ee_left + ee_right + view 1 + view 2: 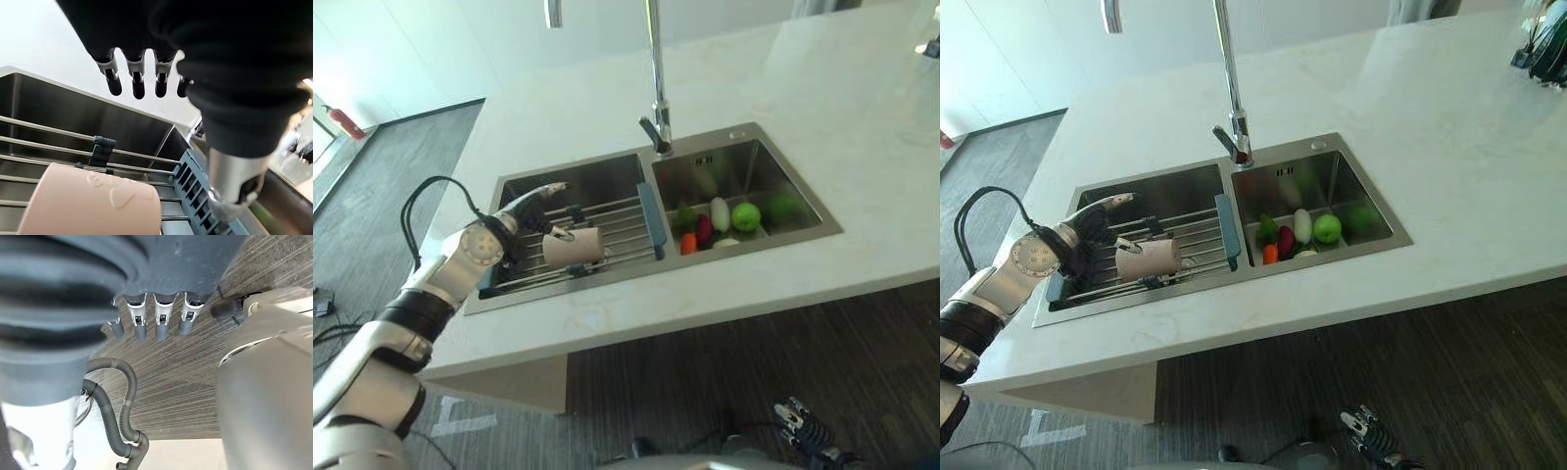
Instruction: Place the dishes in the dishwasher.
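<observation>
Cup position governs the coming grasp. A pink cup point(573, 248) lies on its side on the wire rack point(617, 223) spanning the left basin of the double sink point(808, 208). Its long axis runs roughly along the rack's rods, apparently with one end toward the blue end rail point(651, 221) and the other toward the left hand point(540, 201).

The left hand hovers just above and behind the cup, fingers point(138, 88) extended and spread clear of the thumb point(229, 196), nothing held. In the left wrist view the cup point(93, 200) sits directly below the fingertips, apart from them.

The right hand point(146, 318) hangs low over the floor, well apart from the sink, fingers loosely straight and empty.

Judgement: the left hand is the nearer; closing calls for descent across the cup's short axis.

Vegetables point(720, 220) occupy the right basin.
</observation>
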Motion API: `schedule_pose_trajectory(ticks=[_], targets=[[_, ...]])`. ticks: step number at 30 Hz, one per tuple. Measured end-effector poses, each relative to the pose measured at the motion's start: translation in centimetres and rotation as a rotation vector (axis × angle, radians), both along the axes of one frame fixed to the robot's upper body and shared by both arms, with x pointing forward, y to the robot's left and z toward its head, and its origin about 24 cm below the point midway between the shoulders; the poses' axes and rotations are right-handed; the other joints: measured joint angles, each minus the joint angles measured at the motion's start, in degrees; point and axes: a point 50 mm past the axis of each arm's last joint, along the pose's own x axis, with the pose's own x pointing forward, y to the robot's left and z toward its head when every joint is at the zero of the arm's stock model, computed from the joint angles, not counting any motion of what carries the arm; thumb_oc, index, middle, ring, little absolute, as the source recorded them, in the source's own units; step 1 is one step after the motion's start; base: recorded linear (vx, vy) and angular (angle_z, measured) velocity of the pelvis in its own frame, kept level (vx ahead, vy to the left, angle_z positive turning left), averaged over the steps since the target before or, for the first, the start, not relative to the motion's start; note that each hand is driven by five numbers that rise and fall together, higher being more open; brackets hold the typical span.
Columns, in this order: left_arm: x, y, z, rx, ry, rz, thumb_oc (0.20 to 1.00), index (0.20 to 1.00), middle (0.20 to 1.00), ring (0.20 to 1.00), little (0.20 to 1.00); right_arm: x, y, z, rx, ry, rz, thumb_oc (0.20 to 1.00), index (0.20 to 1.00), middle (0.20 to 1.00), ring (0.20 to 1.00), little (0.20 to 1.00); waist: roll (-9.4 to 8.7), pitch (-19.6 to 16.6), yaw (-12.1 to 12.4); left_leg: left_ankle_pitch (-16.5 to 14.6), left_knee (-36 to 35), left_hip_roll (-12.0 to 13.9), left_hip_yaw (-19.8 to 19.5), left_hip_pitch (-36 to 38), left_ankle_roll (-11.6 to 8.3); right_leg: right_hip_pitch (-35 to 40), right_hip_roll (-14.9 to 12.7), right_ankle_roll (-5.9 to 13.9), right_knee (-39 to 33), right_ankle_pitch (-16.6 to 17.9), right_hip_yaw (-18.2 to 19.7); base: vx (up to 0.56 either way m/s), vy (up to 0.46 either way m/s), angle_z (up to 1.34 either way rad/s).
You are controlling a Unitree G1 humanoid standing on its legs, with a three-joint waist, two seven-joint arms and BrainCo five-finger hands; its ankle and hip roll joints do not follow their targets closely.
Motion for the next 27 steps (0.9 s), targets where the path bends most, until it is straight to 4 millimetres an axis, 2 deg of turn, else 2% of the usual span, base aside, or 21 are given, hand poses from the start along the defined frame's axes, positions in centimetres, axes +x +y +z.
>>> schedule_pose_trajectory(ticks=[4, 7, 11, 15, 19, 27], targets=[[1.1, -0.1, 1.8, 0.083, -0.037, 0.000, 1.000, 1.000, 1.000, 1.000, 1.000, 2.1, 0.1, 0.9, 0.000, -0.072, 0.023, 1.000, 1.000, 1.000, 1.000, 1.000, -0.88, 2.6, -0.1, 1.2, 0.1, 0.0, 0.0, -2.6, 0.24, -2.7, 0.1, -0.15, 0.0, 1.3, 0.0, -0.13, 0.010, 0.00], [1.4, -0.6, 1.7, 0.149, -0.025, -0.018, 1.000, 1.000, 1.000, 1.000, 1.000, 3.3, 0.4, 1.3, 0.002, -0.101, 0.042, 1.000, 1.000, 1.000, 1.000, 1.000, -1.80, 4.9, -0.3, 1.3, 0.0, 0.0, -0.1, -3.5, 0.15, -3.5, 0.1, -0.14, 0.0, 1.4, 0.1, -0.08, 0.015, -0.02], [1.5, -0.3, 1.4, 0.187, -0.019, -0.005, 1.000, 1.000, 1.000, 1.000, 1.000, 3.6, 0.8, 1.3, 0.012, -0.109, 0.056, 1.000, 1.000, 1.000, 1.000, 1.000, -2.33, 6.7, -0.5, 1.3, 0.0, 0.0, -0.2, -3.8, 0.11, -3.9, 0.1, -0.16, 0.0, 1.4, 0.1, -0.10, 0.010, 0.00], [2.1, -0.5, 3.7, 0.216, -0.085, -0.007, 1.000, 1.000, 1.000, 1.000, 1.000, 4.9, 0.9, 1.8, 0.014, -0.146, 0.056, 1.000, 1.000, 1.000, 1.000, 1.000, -3.72, 10.0, -0.1, 1.7, 0.1, 0.1, -0.2, -4.9, 0.26, -4.9, 0.1, -0.23, 0.0, 1.7, 0.0, -0.09, -0.014, 0.02], [2.2, -0.5, 4.5, 0.242, -0.108, -0.010, 1.000, 1.000, 1.000, 1.000, 1.000, 5.4, 1.1, 2.1, 0.026, -0.169, 0.038, 1.000, 1.000, 1.000, 1.000, 1.000, -3.74, 10.0, -0.1, 1.7, 0.1, 0.2, -0.2, -5.1, 0.26, -4.9, 0.3, -0.16, 0.0, 1.7, -0.1, 0.00, 0.000, 0.00], [2.2, 0.5, 4.2, 0.286, -0.092, 0.025, 1.000, 1.000, 1.000, 1.000, 1.000, 6.0, 1.7, 2.4, 0.028, -0.188, 0.066, 1.000, 1.000, 1.000, 1.000, 1.000, -3.59, 10.0, 0.1, 1.9, 0.1, 0.1, -1.3, -5.2, 0.09, -4.6, 0.1, -0.16, 0.0, 1.6, -0.8, -0.01, 0.009, 0.06]])
